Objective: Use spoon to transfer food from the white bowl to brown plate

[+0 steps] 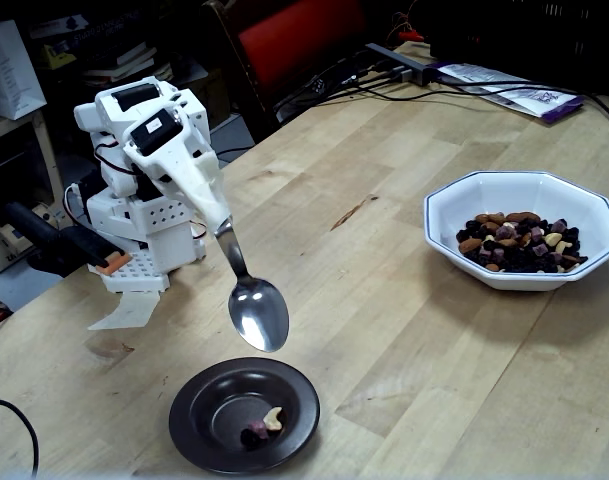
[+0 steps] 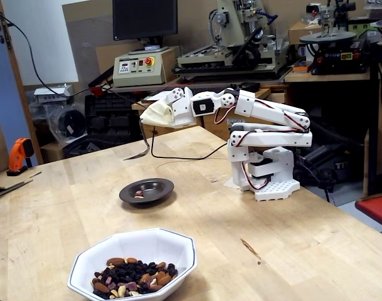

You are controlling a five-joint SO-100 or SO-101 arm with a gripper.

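In a fixed view from the table's front corner, the white arm reaches out from its base at the left and its gripper (image 1: 212, 212) is clamped on the taped top of the spoon (image 1: 258, 311), which hangs handle-up, its oval bowl tilted and empty, in the air above the far edge of the brown plate (image 1: 199, 410) and clear of it. On the plate's sunken centre lie a few pieces of food (image 1: 263, 424): a pale cashew and a dark purple piece, touching. The white bowl (image 1: 452, 232) sits well apart at the right of the wooden table (image 1: 384, 330), holding a heap of trail mix (image 1: 522, 243) of tan nuts, dark raisins and purple bits. In a fixed view from the opposite side, the arm stretches leftward from its base, the gripper (image 2: 154, 115) wrapped in whitish tape and closed round the spoon (image 2: 140, 147), whose thin handle drops down and curves left, held up off the table and behind the brown plate (image 2: 159, 190). A few small pieces of food (image 2: 138, 194) show on the plate. The white bowl (image 2: 172, 248) stands nearest the camera, with its trail mix (image 2: 135, 276) piled inside. A workbench with a monitor (image 2: 144, 19) stands behind.
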